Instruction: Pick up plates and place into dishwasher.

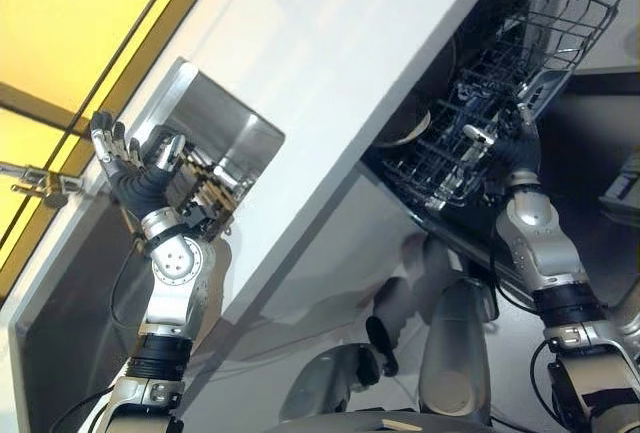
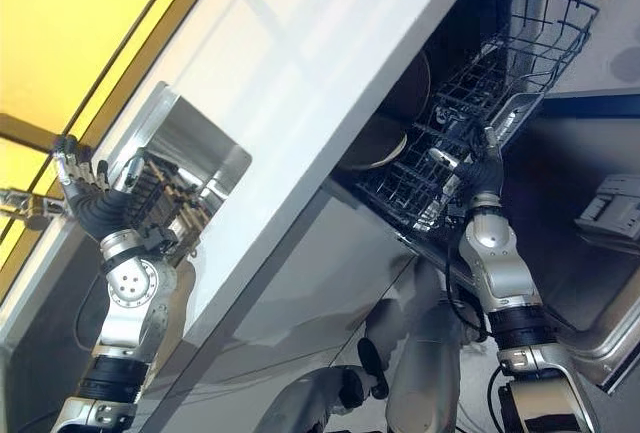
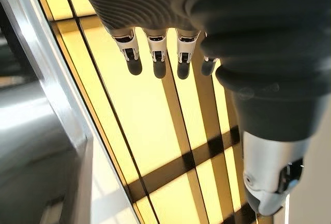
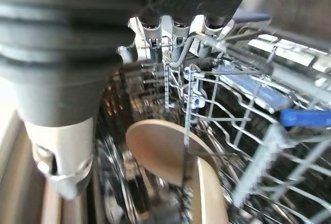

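While my right hand (image 1: 515, 148) sits at rack (image 1: 480, 103) edge, fingers (image 4: 178, 32) hooked over rack wire, two tan plates (image 4: 160, 149) stand on edge inside rack, just past fingers, in dishwasher (image 2: 560, 193). My left hand (image 1: 125, 158) raised over sink (image 1: 225, 143) beside white counter (image 1: 340, 73), fingers (image 3: 158, 61) straight, holding nothing.

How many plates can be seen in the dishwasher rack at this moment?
2: both beige plates stand in the dishwasher rack, a rear plate and a nearer plate overlapping it. More may be hidden behind the wires.
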Robot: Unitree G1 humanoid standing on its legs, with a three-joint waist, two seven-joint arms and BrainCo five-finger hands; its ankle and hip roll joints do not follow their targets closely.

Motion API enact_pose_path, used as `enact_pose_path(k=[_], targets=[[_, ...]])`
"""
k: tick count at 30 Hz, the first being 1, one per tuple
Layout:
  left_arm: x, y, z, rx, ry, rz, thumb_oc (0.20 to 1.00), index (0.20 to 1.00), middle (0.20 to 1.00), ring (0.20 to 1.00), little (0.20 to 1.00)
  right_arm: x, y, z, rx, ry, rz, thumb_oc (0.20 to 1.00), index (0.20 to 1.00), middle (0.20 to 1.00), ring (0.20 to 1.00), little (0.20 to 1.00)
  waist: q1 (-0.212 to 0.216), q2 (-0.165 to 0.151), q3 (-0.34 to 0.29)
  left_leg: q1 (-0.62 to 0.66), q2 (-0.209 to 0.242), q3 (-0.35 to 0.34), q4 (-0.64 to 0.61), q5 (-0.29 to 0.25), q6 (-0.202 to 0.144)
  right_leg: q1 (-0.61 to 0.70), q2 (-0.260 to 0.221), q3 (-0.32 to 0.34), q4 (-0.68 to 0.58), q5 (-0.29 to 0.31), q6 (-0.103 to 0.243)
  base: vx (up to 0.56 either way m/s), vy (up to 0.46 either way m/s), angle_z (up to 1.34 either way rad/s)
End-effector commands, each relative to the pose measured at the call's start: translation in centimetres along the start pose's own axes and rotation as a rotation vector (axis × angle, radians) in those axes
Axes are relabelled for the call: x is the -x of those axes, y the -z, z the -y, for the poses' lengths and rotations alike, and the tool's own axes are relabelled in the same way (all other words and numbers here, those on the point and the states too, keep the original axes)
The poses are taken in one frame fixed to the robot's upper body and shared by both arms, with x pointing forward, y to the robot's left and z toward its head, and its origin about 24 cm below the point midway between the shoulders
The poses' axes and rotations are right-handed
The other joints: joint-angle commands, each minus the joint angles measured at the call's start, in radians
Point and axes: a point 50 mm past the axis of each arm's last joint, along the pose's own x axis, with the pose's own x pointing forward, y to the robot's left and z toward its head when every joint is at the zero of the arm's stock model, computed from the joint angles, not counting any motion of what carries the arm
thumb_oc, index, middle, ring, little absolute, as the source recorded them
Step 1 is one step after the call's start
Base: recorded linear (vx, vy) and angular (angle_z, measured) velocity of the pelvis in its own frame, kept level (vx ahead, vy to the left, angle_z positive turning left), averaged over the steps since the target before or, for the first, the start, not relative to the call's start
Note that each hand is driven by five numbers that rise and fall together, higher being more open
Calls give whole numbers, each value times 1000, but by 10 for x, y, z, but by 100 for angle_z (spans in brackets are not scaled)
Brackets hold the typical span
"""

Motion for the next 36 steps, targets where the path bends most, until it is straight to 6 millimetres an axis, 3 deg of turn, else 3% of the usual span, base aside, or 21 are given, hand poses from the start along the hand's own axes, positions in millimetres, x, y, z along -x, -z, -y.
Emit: enact_pose_path(k=[1,7,13,25,31,36], targets=[[-1,-5,-8,19,-19,12,1000,1000,1000,1000,1000,-12,-51,-32,-55,-110,188,1000,1000,1000,1000,1000,41,23,-27,-122,22,-43,196,-75,-12,123,-129,71,-99,14,11,121,99,21],[3,-3,-11,4,-3,2,1000,1000,1000,1000,1000,-22,-68,-28,-79,-72,229,1000,1000,1000,1000,1000,76,30,-25,-166,8,-39,262,-106,-14,96,-169,63,-65,31,4,44,64,11],[1,-9,-6,25,14,44,1000,1000,1000,1000,1000,-26,-90,-38,-98,-62,302,1000,1000,1000,1000,1000,83,54,15,-235,-7,-28,296,-111,-10,8,-178,91,-21,51,-5,-106,20,5],[-2,-21,1,100,41,89,1000,1000,1000,1000,1000,-42,-150,-38,-87,-22,478,1000,1000,1000,1000,1000,80,142,87,-320,-30,27,306,-94,-2,-133,-211,141,44,65,-10,-94,53,-5],[-8,-26,1,117,51,107,1000,1000,1000,1000,1000,-44,-138,-31,-73,32,468,1000,1000,1000,1000,1000,79,126,96,-304,-29,35,286,-89,2,-107,-227,118,4,89,-8,-49,-3,-3],[-11,-27,2,127,58,107,1000,1000,1000,1000,1000,-40,-123,-17,5,105,461,1000,1000,1000,1000,1000,65,87,86,-268,-18,30,267,-92,2,-54,-224,94,-53,106,-1,-12,-37,-2]])
